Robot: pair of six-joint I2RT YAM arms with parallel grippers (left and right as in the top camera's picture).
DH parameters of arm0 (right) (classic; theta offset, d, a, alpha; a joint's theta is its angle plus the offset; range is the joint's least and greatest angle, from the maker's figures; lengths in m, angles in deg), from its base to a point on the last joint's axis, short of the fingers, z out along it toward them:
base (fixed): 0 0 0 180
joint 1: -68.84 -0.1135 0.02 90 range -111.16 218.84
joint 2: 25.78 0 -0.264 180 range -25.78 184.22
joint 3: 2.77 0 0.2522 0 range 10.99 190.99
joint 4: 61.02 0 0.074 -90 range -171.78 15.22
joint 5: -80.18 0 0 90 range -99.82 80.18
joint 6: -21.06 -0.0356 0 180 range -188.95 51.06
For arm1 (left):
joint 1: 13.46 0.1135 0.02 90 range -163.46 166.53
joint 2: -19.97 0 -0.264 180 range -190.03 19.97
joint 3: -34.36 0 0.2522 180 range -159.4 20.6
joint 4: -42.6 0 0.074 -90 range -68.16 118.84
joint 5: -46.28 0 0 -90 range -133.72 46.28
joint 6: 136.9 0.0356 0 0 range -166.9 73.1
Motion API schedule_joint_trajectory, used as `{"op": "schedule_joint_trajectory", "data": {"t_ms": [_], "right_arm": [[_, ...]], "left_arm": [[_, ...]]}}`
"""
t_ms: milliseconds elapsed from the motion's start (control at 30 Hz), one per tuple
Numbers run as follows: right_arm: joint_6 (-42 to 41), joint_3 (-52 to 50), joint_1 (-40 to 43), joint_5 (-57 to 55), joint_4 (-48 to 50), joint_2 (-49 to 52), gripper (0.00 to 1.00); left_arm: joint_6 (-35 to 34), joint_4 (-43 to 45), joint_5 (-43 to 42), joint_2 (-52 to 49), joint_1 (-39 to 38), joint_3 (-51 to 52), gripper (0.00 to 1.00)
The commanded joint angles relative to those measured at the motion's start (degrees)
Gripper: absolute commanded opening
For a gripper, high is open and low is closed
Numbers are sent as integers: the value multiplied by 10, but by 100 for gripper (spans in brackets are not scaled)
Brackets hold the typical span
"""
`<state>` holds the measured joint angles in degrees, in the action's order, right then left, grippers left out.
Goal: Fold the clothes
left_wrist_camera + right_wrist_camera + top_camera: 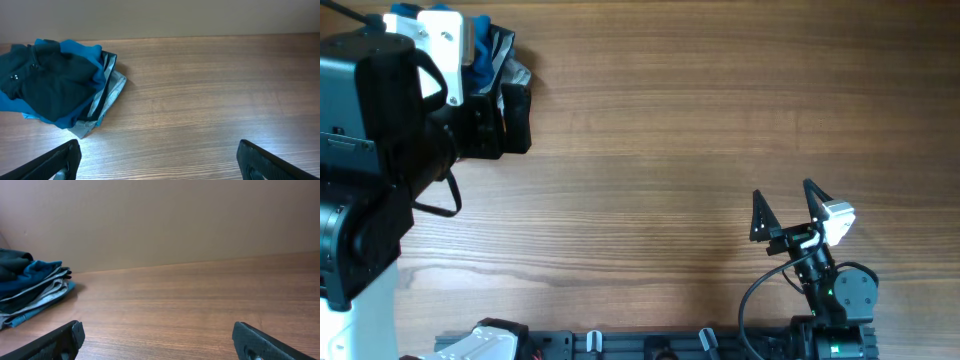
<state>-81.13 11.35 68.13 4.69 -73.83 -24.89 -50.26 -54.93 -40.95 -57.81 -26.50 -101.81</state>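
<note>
Both grippers spread wide, nothing between the fingers. Left gripper (157, 160) hangs over the far left of the wooden table (700, 110), looking down at the pile of clothes; only my two dark fingertips (60, 160) show at the bottom of the left wrist view. Right gripper (788, 208) sits near the right front edge, well apart from the pile, fingers pointing toward the far side.

Black T-shirt (47, 82) lies on top of the stack in the far-left corner, crumpled, not flat. Its bulk runs roughly left to right in the left wrist view, drooping toward the near corner of the pile. Can't tell which end is the collar. A few small white dots (14, 77) show near its left side; too small to read, no legible writing.

Under it: blue garment (82, 52) sticking out around the edges, then black and grey layers, with a teal-blue garment at the bottom, touching the table. From the right wrist view the stack (30, 290) shows as layered edges at far left.
</note>
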Motion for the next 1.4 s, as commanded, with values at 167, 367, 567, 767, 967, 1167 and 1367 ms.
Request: {"op": "schedule_joint_trajectory", "data": {"t_ms": [167,367,567,767,967,1167,1367], "right_arm": [[-7,0,-3,-8,3,-1,100],[-7,0,-3,-8,3,-1,100],[-7,0,-3,-8,3,-1,100],[-7,0,-3,-8,3,-1,99],[-7,0,-3,-8,3,-1,100],[-7,0,-3,-8,3,-1,100],[-7,0,-3,-8,3,-1,100]], "left_arm": [[-1,-2,48,3,9,2,100],[-1,105,30,78,82,110,100],[-1,258,-22,225,172,299,100],[-2,311,-30,395,189,490,100],[-2,452,-80,574,221,699,100],[-2,556,-113,723,217,886,100],[-2,700,-149,776,205,1052,100]]}}
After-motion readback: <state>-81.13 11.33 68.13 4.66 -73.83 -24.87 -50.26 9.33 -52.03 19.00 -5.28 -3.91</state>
